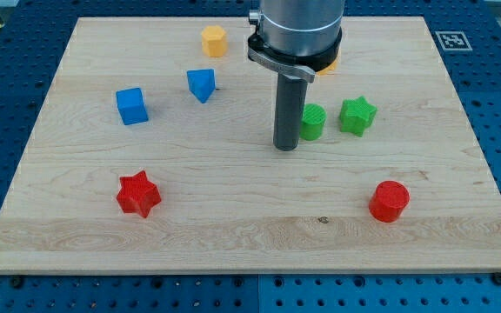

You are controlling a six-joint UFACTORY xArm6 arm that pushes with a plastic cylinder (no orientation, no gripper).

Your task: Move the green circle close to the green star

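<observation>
My tip [286, 147], a smooth dark rod with no gripper, is sitting just left of the ridged green plastic circle [312, 122], with the green plastic star [357, 116] sitting beyond it.

Board [233, 235]: pale wood, visible grain, smooth matt. Green circle [313, 122], green star [357, 116], red star [137, 193]: matt ridged plastic. Rod above my tip [286, 148]: dark, dull metallic sheen.
</observation>
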